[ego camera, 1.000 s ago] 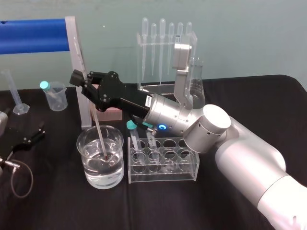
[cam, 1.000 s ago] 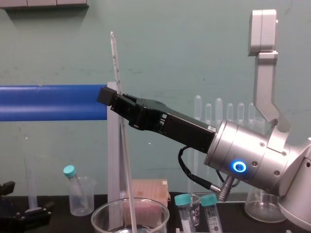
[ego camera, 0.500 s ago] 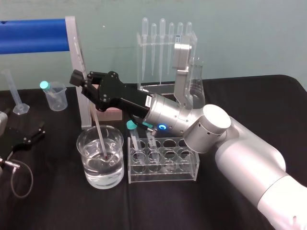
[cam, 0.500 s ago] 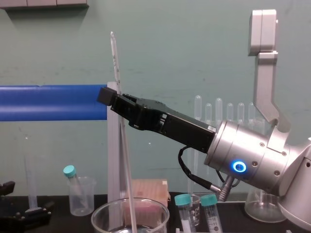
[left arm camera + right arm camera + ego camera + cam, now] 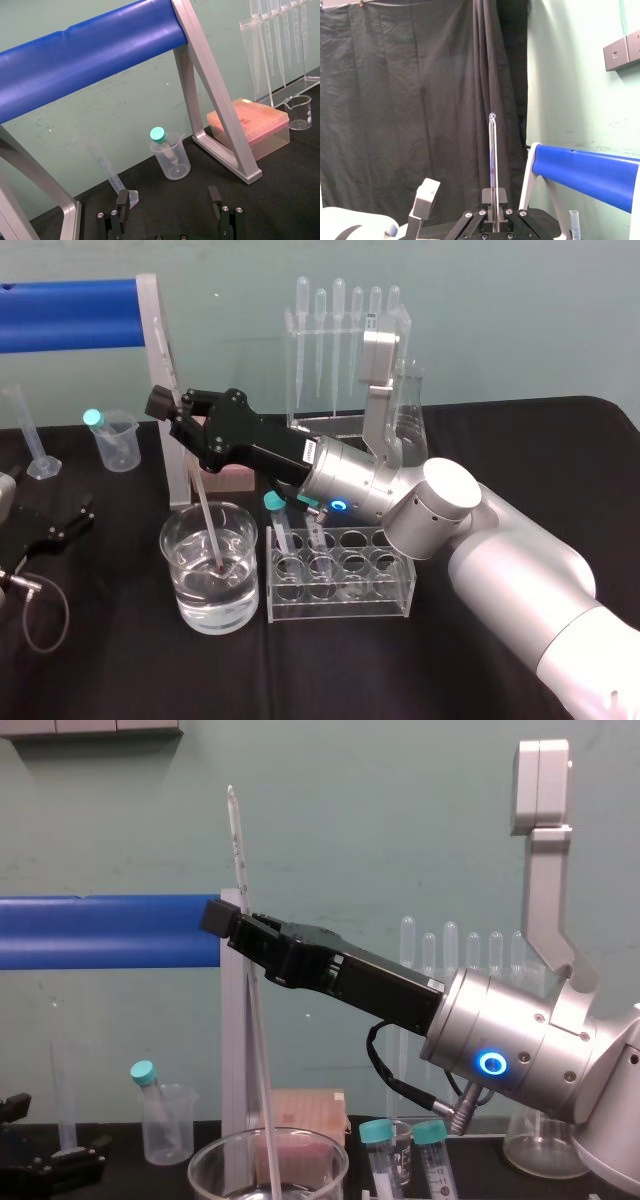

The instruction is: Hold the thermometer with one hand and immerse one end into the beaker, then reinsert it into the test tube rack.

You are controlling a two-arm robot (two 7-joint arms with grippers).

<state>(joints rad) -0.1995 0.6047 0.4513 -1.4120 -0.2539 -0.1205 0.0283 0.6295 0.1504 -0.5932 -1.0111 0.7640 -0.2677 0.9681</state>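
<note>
Over the beaker [image 5: 182, 598], right gripper [image 5: 178, 406] pinches the thermometer [image 5: 201, 502], bulb submerged; lifting askew could crack it on the rim. Left gripper [image 5: 167, 197] hovers spread aside.

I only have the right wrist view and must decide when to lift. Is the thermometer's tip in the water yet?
Observer: Yes. In the head view the right gripper holds the thermometer with its red tip under water in the beaker.
Operator: Where's the rack?
Observer: The rack stands just right of the beaker.
Operator: Is the left gripper in the way?
Observer: No, the left gripper is held above the table, left of the beaker, fingers open.
</note>
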